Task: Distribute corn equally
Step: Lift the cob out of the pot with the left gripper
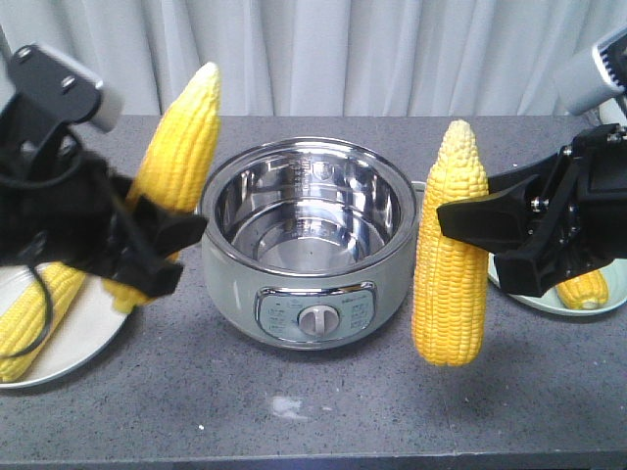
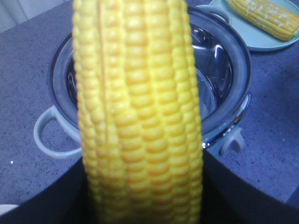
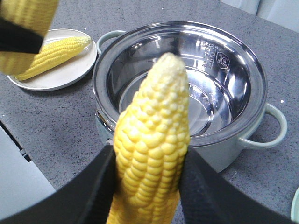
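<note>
An electric cooker pot point(image 1: 307, 257) stood lid-off on the grey tabletop point(image 1: 323, 421). Its control knob point(image 1: 315, 320) faced the front cam, w/ a shiny steel bowl inside.

The L gripper point(image 1: 181, 253) hung just left of the pot. Its black jaws were closed partway, clamped round the lower part of a corn cob. This L-held cob point(image 1: 181, 137) leaned tip-up, w/ the tip tilted toward the pot and standing higher than the pot's rim. In the L wrist cam it filled the centre of view, w/ the pot right behind it.

The R gripper point(image 1: 449, 220) hung just right of the pot, jaws likewise closed partway onto a second cob. This R-held cob point(image 1: 453, 294) was gripped in its upper half. It hung near upright w/ the pale tip up and the butt end prob. clear of the tabletop. It was close beside the pot's right wall but apart from it. Both R fingers point(image 1: 485, 217) showed in the front cam. The R wrist cam showed both black fingers pressed vs. the cob's sides, w/ the pot just beyond the tip.

Further left of the pot, the L plate point(image 1: 93, 328), pale, carried the L-plate cob point(image 1: 34, 313). That cob lay flat, partly behind the L arm. Further right of the pot, the R plate point(image 1: 544, 302), pale green, held the R-plate cob point(image 1: 585, 288), mostly hidden by the R gripper.
</note>
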You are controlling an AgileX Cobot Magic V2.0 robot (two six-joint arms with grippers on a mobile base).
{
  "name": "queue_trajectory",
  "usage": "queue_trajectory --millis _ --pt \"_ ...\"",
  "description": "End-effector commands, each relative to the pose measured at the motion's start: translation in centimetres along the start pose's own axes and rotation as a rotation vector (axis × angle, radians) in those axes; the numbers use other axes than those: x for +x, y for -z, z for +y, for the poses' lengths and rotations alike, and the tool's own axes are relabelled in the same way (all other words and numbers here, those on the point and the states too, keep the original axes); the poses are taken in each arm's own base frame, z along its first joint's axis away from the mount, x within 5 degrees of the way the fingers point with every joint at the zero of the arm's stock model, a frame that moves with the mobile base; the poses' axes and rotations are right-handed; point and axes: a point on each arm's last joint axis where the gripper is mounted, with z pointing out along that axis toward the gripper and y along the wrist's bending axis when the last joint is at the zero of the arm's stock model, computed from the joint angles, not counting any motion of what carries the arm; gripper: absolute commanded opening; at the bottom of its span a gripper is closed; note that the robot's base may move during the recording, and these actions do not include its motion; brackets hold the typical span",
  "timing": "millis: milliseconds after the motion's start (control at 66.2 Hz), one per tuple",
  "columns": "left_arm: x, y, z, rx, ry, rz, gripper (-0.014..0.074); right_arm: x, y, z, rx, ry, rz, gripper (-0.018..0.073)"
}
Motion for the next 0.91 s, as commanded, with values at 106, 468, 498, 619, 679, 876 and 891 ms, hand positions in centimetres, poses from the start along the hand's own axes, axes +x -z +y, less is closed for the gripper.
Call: queue_trajectory --millis 106,468,498,619,679,876,891 --pt "0.8 4.1 -0.7 -0.024 0.006 -0.165 0.0307 -1.2 1.0 0.2 0.018 0.001 -0.090 0.0204" --pt "3.1 6.3 -1.2 -0.042 -0.006 -0.222 0.0307 -1.2 1.0 0.2 0.018 0.001 -0.090 0.0204" --pt "3.1 6.4 -1.2 -0.041 -0.006 -0.222 0.0307 -1.2 1.0 0.2 0.018 0.001 -0.090 0.0204" --pt "3.2 6.3 -1.2 -0.037 -0.005 -0.209 0.0307 -1.2 1.0 0.2 0.018 0.001 -0.090 0.0204" --pt "3.2 6.3 -1.2 -0.036 -0.005 -0.207 0.0307 -1.2 1.0 0.2 0.018 0.001 -0.090 0.0204" --pt "3.2 6.3 -1.2 -0.037 -0.005 -0.208 0.0307 -1.2 1.0 0.2 0.018 0.001 -0.090 0.0204" --pt "3.2 6.3 -1.2 -0.037 -0.005 -0.208 0.0307 -1.2 1.0 0.2 0.018 0.001 -0.090 0.0204"
